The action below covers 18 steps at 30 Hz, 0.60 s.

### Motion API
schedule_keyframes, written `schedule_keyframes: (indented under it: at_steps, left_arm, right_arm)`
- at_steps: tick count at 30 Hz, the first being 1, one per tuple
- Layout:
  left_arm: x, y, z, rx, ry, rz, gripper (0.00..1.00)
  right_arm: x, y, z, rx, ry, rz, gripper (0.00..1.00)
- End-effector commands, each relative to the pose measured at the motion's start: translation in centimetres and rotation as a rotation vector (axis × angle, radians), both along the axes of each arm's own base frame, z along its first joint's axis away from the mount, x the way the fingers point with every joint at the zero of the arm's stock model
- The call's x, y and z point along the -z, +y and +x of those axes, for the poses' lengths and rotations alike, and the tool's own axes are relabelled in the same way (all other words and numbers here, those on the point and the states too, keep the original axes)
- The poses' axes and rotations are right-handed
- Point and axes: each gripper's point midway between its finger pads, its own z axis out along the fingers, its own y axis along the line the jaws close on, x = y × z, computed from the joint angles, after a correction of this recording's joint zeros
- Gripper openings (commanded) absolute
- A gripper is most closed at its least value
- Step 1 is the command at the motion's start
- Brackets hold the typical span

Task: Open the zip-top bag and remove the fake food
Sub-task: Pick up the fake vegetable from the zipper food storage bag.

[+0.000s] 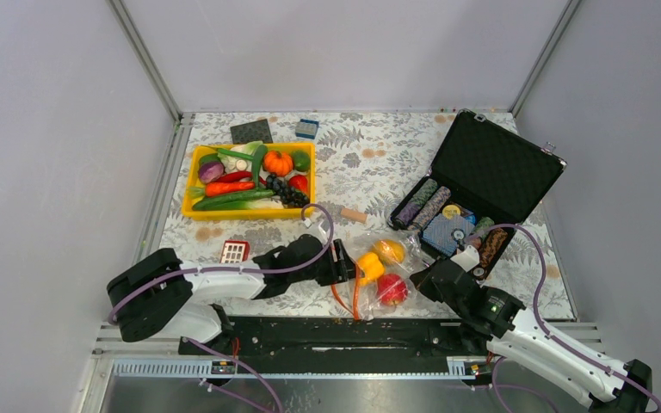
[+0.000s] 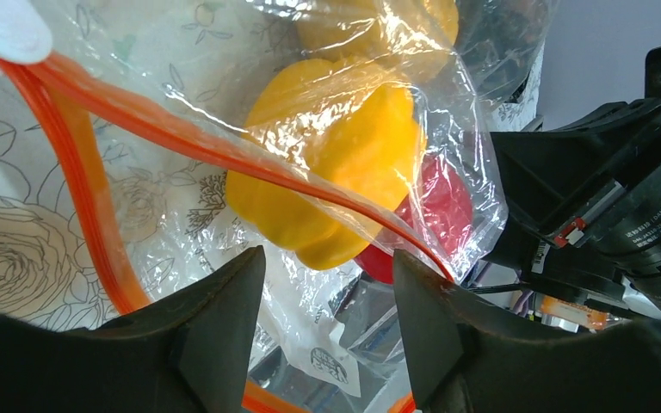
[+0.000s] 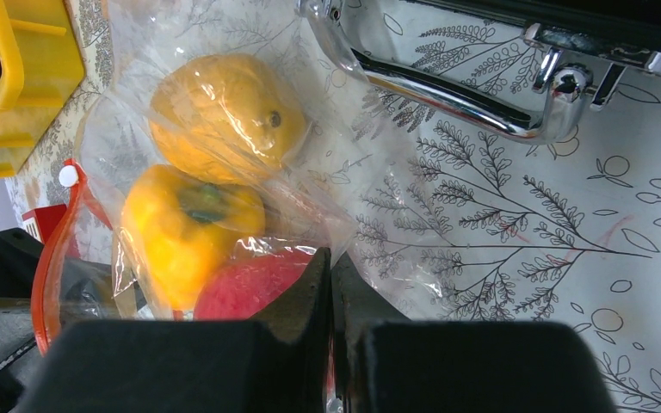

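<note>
Here, the zip-top bag (image 3: 327,206) was seen on the table (image 3: 525,224) between both arms, fake food (image 3: 189,232) inside. Its edge was clamped by the right gripper (image 3: 330,262); the left gripper (image 2: 327,258) was spread open

Left wrist view: red apple (image 2: 447,206) mostly hidden behind yellow bell pepper (image 2: 340,163); round fruit (image 2: 374,21) cut off at the 12 o'clock edge.

Right wrist view: zip-top bag (image 3: 379,215) film disappears between the pressed-together fingers of the right gripper (image 3: 331,268), which cover the apple at 6 o'clock; yellow bin (image 3: 17,86) cut off at 9 o'clock.
</note>
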Motion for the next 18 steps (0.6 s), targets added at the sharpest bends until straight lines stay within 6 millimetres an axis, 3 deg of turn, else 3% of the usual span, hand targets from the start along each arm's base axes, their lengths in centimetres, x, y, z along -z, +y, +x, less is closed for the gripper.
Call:
schedule_keyframes:
  at_steps: [1,8,18]
  left_arm:
    - [-2.9,-1.4,1.7,-0.006,-0.127,-0.036,0.58]
    - [-2.5,-0.3,2.9,0.026,-0.273,0.201,0.60]
    - [-2.6,0.3,3.7,0.106,-0.434,0.300,0.62]
  right_arm:
    - [-0.3,0.1,0.2,0.013,-0.012,0.018,0.00]
    - [-0.4,0.1,0.3,0.013,-0.013,0.014,0.00]
    - [-0.1,0.1,0.2,0.015,-0.010,0.023,0.00]
